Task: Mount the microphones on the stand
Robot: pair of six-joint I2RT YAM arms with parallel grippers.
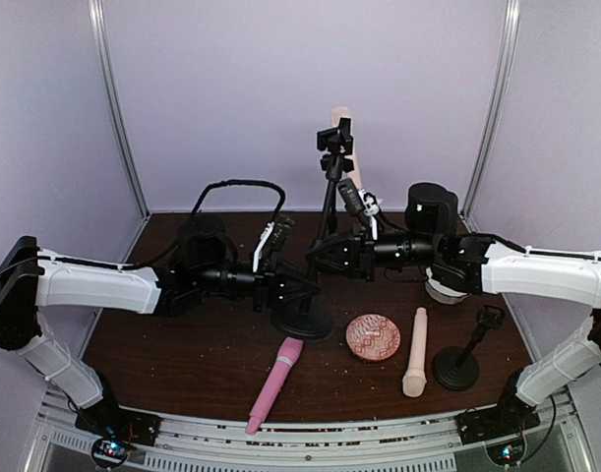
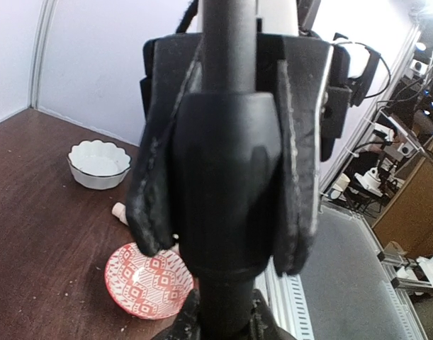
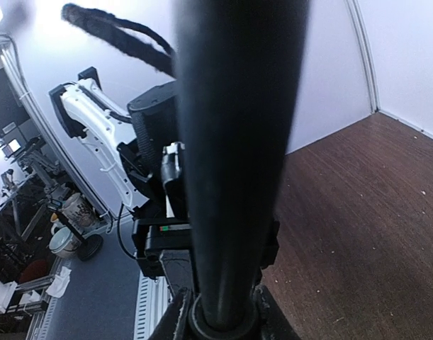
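Note:
A tall black stand (image 1: 327,211) rises from its round base (image 1: 302,323), and its top clip holds a peach-cream microphone (image 1: 345,123). My left gripper (image 1: 300,291) is shut on the stand's pole well above the base; in the left wrist view (image 2: 223,320) the pole fills the gap between its fingers. My right gripper (image 1: 318,260) is shut on the pole a little higher, as the right wrist view (image 3: 223,322) shows. A pink microphone (image 1: 275,382) and a second peach-cream microphone (image 1: 415,351) lie on the table at the front.
A small black stand (image 1: 459,362) stands at the front right. A round patterned pink dish (image 1: 373,337) sits between the two loose microphones and shows in the left wrist view (image 2: 147,282). A white bowl (image 2: 98,164) stands behind it, under my right arm.

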